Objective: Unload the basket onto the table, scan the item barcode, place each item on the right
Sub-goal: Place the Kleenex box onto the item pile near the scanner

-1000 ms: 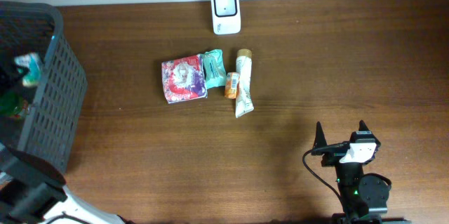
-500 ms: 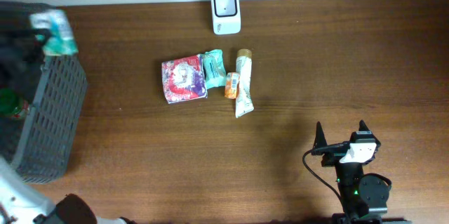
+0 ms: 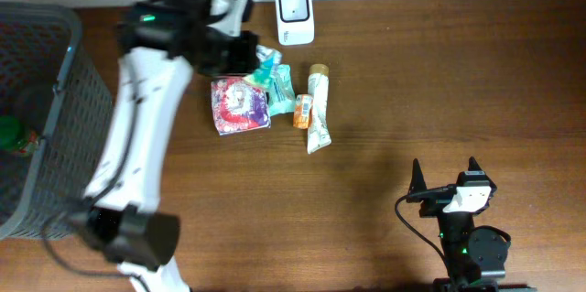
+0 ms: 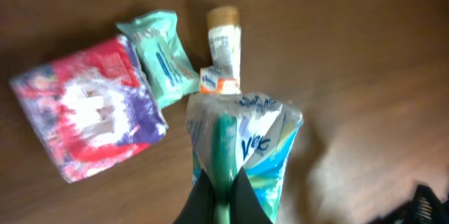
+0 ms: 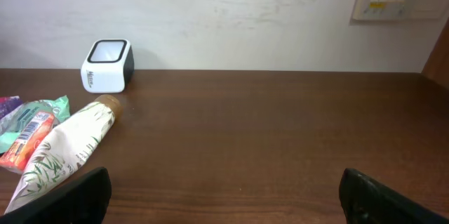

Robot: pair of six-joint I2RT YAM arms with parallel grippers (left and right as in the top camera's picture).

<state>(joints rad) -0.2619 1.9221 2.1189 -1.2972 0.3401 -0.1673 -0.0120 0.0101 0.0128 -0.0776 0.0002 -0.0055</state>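
My left hand (image 3: 245, 52) is clamped tight on the teal packet (image 4: 242, 147), so pickup's done. The packet hangs over the counter (image 3: 412, 81) with the scanner (image 3: 295, 3) just beyond the hand. Barcode not yet shown to it, I reckon. The right hand (image 3: 444, 171) gapes wide, holding nothing. Left wrist cam shows the pinch and the print; only overhead shows how near the scanner is.

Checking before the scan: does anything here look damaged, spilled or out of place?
Nothing spilled or broken. The only oddity is the teal-and-white packet: the left hand pinches one end, so its wrapper bunches up.
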